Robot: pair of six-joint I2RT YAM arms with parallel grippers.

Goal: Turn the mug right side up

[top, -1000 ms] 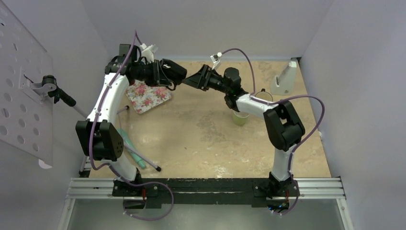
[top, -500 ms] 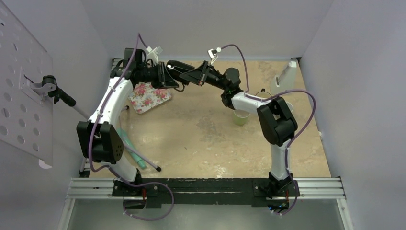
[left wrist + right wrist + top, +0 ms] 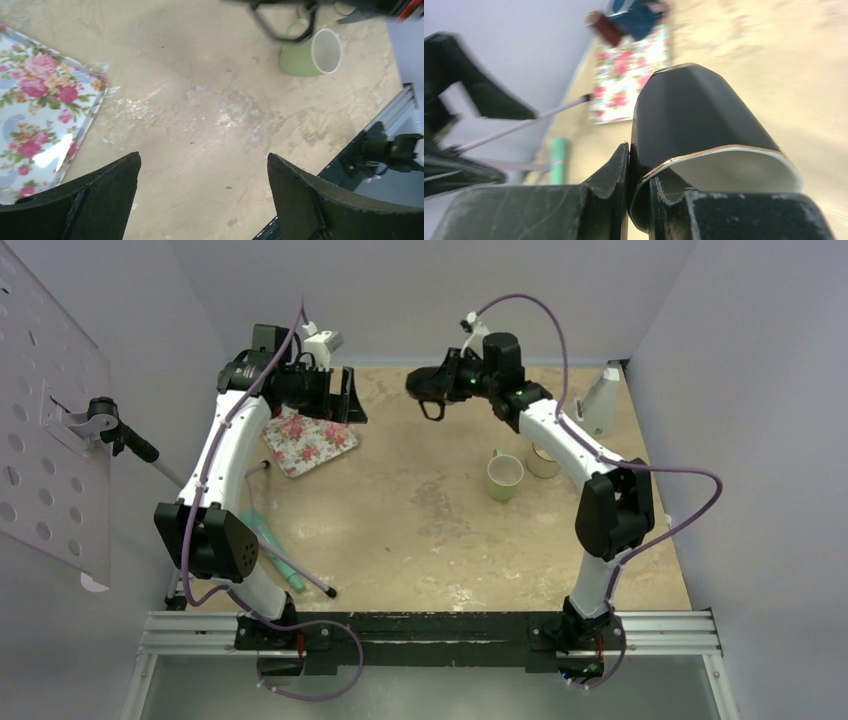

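Right wrist view gives the clearest read: the right gripper [image 3: 638, 172] is clenched on the rim of the black mug [image 3: 696, 115], with 1 finger inside the mouth and 1 outside on the wall. In the top external view the mug hangs in the air above the far part of the table [image 3: 420, 530]. It lies roughly on its side, mouth toward the gripper, with its handle showing on the near side. The left gripper [image 3: 202, 159] is spread wide and grasps nothing, hovering near the floral tray [image 3: 308, 440].

The step in hand looks like the turn itself. To do it well, roll the wrist until the mouth faces straight up, with the pinch kept firm, since a rim grip on a glazed wall could slip as the weight swings. Then lower the mug over bare table between the tray and the green mug [image 3: 504, 478], set the base flat, and only then let go. The left arm is best held out of the swing.

Counted, largest first:
- 1 table
- 2 arms
- 1 floral tray
- 1 white stand [image 3: 598, 400] at the far right
- 1 thin rod [image 3: 300, 575]
- 1 teal object [image 3: 268, 540] beside the rod
- 4 mugs, black, green, blue and brown
- what seems to be 1 small pale cup [image 3: 543, 460] just behind the green mug, too small to be sure
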